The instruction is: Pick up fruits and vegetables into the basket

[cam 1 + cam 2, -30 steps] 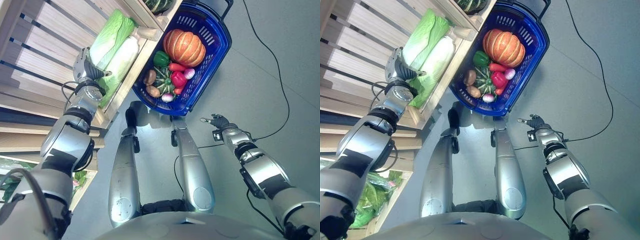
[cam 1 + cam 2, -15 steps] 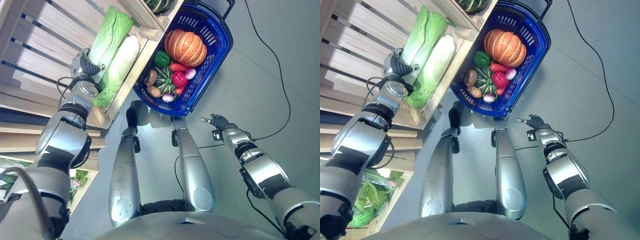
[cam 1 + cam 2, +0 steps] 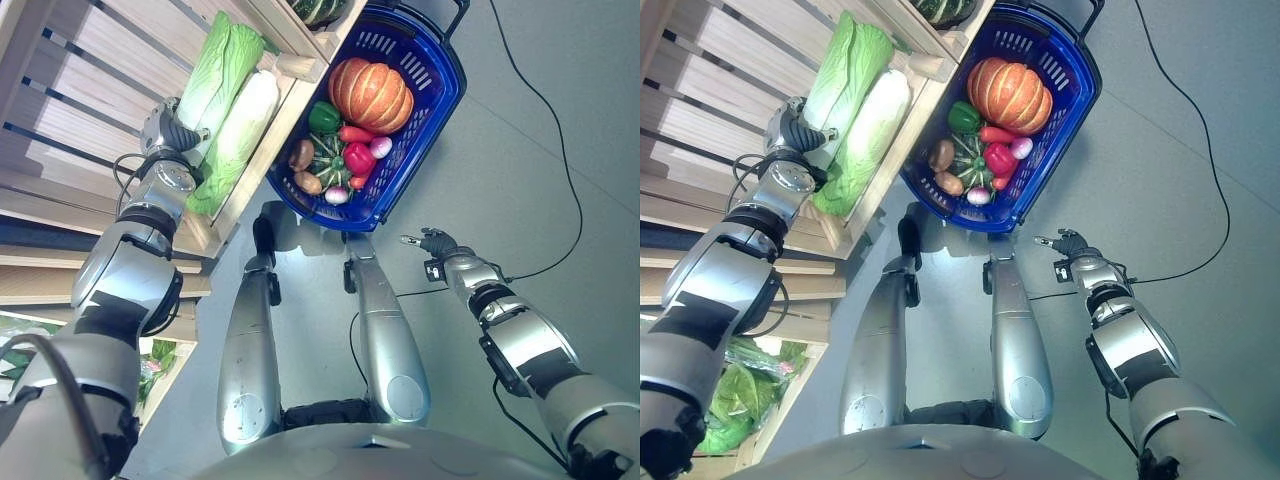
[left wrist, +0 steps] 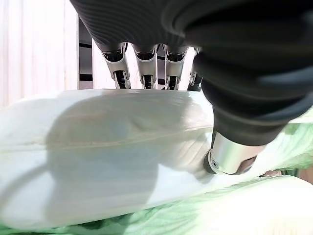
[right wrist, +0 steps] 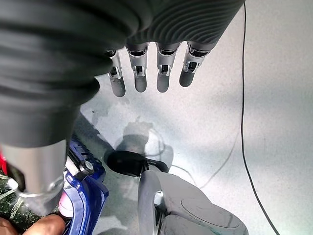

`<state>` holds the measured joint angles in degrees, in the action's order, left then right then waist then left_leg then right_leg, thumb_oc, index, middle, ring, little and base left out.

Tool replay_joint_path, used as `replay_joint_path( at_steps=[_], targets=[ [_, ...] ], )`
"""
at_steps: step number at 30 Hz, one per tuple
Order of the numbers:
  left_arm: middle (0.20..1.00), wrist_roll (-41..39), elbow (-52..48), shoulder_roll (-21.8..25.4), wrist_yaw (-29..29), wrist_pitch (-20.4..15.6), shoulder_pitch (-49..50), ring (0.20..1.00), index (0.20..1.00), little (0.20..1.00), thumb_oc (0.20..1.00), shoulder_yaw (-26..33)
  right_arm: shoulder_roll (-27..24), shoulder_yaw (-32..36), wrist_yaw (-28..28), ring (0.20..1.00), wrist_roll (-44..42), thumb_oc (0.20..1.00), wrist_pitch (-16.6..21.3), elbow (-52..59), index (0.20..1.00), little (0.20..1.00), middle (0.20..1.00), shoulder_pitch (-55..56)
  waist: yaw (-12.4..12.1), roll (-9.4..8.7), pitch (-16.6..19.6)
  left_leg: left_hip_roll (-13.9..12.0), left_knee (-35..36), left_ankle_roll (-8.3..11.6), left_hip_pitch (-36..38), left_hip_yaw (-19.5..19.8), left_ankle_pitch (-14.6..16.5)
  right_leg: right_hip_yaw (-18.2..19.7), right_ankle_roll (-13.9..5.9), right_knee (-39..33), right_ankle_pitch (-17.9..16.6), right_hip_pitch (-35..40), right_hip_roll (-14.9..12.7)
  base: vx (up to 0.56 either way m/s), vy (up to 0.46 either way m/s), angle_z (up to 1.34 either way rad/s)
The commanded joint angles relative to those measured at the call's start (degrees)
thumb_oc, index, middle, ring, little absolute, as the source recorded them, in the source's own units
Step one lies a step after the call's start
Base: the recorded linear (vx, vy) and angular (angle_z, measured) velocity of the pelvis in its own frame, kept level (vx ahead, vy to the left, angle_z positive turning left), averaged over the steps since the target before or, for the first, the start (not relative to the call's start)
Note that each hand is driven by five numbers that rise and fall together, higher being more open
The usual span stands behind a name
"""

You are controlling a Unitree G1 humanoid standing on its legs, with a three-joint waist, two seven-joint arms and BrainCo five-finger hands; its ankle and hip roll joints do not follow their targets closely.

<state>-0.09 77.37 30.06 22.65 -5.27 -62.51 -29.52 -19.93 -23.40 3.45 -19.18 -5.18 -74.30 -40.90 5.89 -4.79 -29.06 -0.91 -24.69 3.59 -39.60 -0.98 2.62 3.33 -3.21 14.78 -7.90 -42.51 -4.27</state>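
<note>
Left wrist view: left hand (image 4: 230, 107) is wrapped on the napa cabbage (image 3: 212, 70) lying on the wooden shelf (image 3: 262, 130), fingers (image 4: 120, 66) hooked over its far side, thumb pressed into the near side, so this looks like the grasp step. Next: lift it clear of the second cabbage (image 3: 240, 125) touching it and swing to the blue basket (image 3: 440, 85), already holding a pumpkin (image 3: 369, 94) and peppers. Right hand (image 3: 430, 243) idles over the floor, fingers straight, holding nothing.

Left hand (image 3: 168, 133) wedged in wooden shelf (image 3: 262, 135) against napa cabbage (image 3: 222, 70), second cabbage (image 3: 238, 128) alongside; shelf rail between shelf and blue basket (image 3: 433, 100). Basket crowded (pumpkin (image 3: 369, 93) fills far end, small vegetables near end). Right hand (image 3: 432, 243) over bare floor (image 3: 520, 150), open room around.
</note>
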Motion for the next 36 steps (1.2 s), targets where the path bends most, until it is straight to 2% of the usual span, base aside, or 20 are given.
replay_joint_path(
  at_steps=[1,2,12,24,25,26,27,30,36],
  targets=[
    [0.827,-2.18,3.56,-1.24,-0.02,0.14,1.84,0.827,0.827,0.827,0.827,1.62,-2.19,-2.27,0.03,1.0,-1.03,1.0,-0.41,-1.09,1.0,1.0,1.0,0.4,0.14,2.59,-0.73,0.66,7.0,0.27,0.46,0.09,-5.03,-3.64,-0.03,4.71,6.63,2.42,2.5,0.0,0.0,0.0],
    [1.0,-2.28,3.4,-1.19,-0.24,0.32,1.77,1.0,1.0,1.0,1.0,1.68,-2.29,-2.28,-0.05,1.0,-1.05,1.0,-0.41,-1.02,1.0,1.0,1.0,0.46,0.14,2.56,-0.73,0.7,6.98,0.26,0.41,0.1,-5.01,-3.69,-0.04,4.67,6.62,2.39,2.48,0.0,0.0,0.0],
    [1.0,-1.54,3.64,-1.9,0.06,0.78,0.65,1.0,1.0,1.0,1.0,1.2,-2.02,-2.77,0.25,1.0,-1.81,1.0,-0.7,-1.02,1.0,1.0,1.0,0.04,0.18,2.16,-0.73,0.59,6.95,0.36,-0.51,0.15,-5.04,-3.69,-0.12,5.11,6.66,1.35,2.68,0.0,0.0,0.0],
    [1.0,-0.79,4.6,-2.74,-2.43,1.89,-0.64,1.0,1.0,1.0,1.0,0.01,-1.77,-3.13,0.18,1.0,-1.81,1.0,-0.74,-1.08,1.0,1.0,1.0,-0.54,0.64,1.89,-0.73,0.51,7.07,0.38,-1.24,-0.15,-5.42,-3.63,-0.29,4.88,6.1,0.56,2.71,0.0,0.0,0.0],
    [0.78,-0.85,4.61,-2.85,-3.49,2.12,-0.57,0.78,0.78,0.78,0.78,-0.3,-1.75,-3.15,0.2,1.0,-1.77,1.0,-0.72,-1.11,1.0,1.0,1.0,-0.47,0.66,1.93,-0.73,0.53,6.97,0.36,-1.1,-0.23,-5.17,-3.56,-0.3,4.92,6.27,0.66,2.72,0.0,0.0,0.0],
    [0.426,-0.51,4.63,-2.77,-4.63,2.06,-0.49,0.426,0.426,0.426,0.426,-0.28,-1.78,-3.21,0.2,1.0,-1.76,1.0,-0.68,-1.05,1.0,1.0,1.0,-0.43,0.69,1.93,-0.73,0.51,7.04,0.38,-1.09,-0.29,-5.18,-3.54,-0.32,4.87,6.26,0.68,2.74,0.0,0.0,0.0],
    [0.2,-0.53,4.63,-2.77,-4.87,1.99,-0.6,0.2,0.2,0.2,0.2,-0.39,-1.79,-3.17,0.21,1.0,-1.73,1.0,-0.68,-1.05,1.0,1.0,1.0,-0.58,0.73,1.97,-0.73,0.54,7.2,0.38,-1.27,-0.28,-5.43,-3.57,-0.32,4.68,6.02,0.52,2.72,0.0,0.0,0.0],
    [0.2,-0.98,4.53,-2.87,-7.5,1.95,-0.2,0.2,0.2,0.2,0.2,-0.96,-1.92,-3.25,0.25,1.0,-1.62,1.0,-0.77,-0.92,1.0,1.0,1.0,-0.57,0.75,2.07,-0.73,0.56,7.18,0.38,-1.26,-0.37,-5.25,-3.55,-0.36,4.62,6.11,0.49,2.69,0.0,0.0,0.0],
    [0.2,-2.36,3.99,-3.1,-8.95,1.7,0.42,0.2,0.2,0.2,0.2,-1.22,-2.16,-3.05,0.28,1.0,-1.44,1.0,-0.65,-0.69,1.0,1.0,1.0,-0.48,0.77,2.2,-0.73,0.6,7.2,0.3,-1.48,-0.54,-5.25,-3.53,-0.42,4.74,6.13,0.18,2.79,0.0,0.0,0.0]
  ],
)
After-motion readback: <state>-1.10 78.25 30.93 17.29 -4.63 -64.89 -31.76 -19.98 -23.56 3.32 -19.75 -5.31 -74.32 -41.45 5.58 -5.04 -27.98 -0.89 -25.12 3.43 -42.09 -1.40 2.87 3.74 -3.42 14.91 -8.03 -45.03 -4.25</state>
